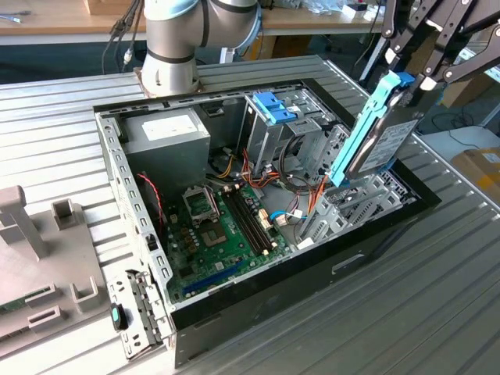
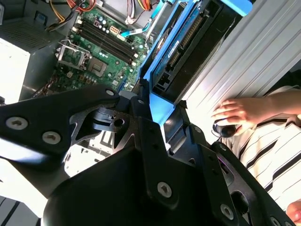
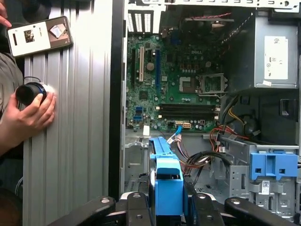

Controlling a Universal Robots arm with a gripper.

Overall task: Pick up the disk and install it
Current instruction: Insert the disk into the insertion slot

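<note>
Aloft, clear of the computer case's (image 1: 420, 187) rim, clamped on edge between the gripper's (image 1: 410, 74) fingers: grey disk (image 1: 387, 141), light-blue carrier rail (image 1: 361, 129).

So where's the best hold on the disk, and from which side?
The disk hangs nearly upright over the computer case, light-blue carrier rail along its edge. Grip the top end across the flat faces, from above, as the gripper does now.
</note>
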